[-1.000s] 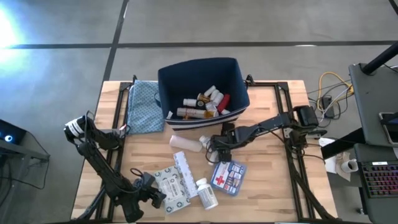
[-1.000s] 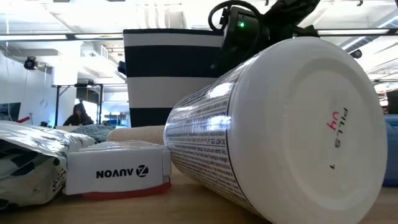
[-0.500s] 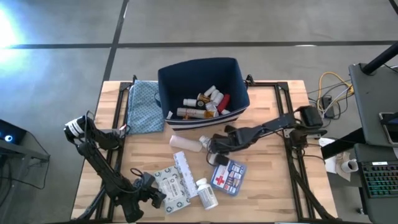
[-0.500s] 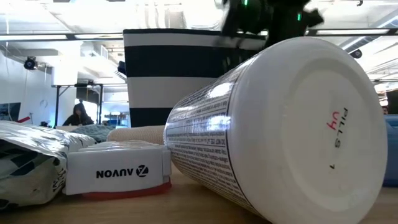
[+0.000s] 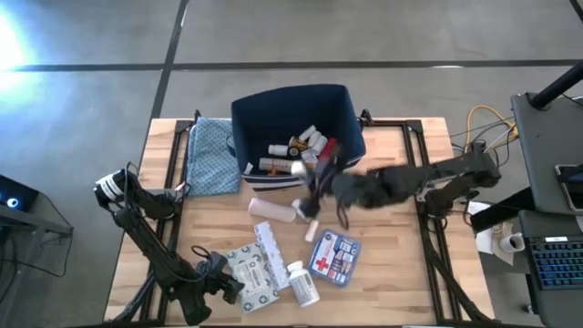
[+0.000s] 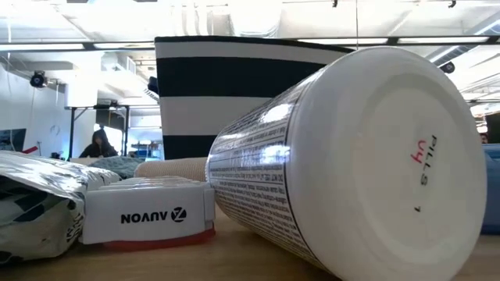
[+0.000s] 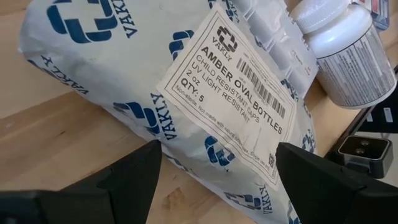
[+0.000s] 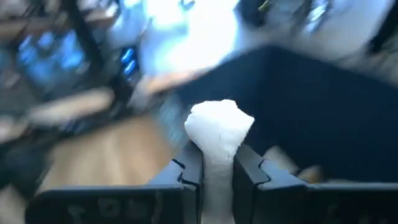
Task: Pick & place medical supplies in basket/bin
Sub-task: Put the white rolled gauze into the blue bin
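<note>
High view: navy bin at the table's far middle, with bottles and a red bottle inside. Right gripper, blurred, just in front of the bin's near wall, clamped on a small white item sticking out ahead of its fingertips. White tube lying just beside it on the wood. First-aid box nearer the front, white pill bottle and printed packets beside it. Blue patterned cloth left of the bin. Left gripper resting at the front left, next to the packets.

Low view: pill bottle on its side, base toward the camera and filling the frame; striped bin wall behind; white box marked AUVON and a packet to the left. Person far off in the room.

Left wrist view: left fingers spread wide, bare, a printed packet lying ahead of them on the wood.

Right wrist view: right fingers closed tight on the white item, bin's dark interior ahead.
</note>
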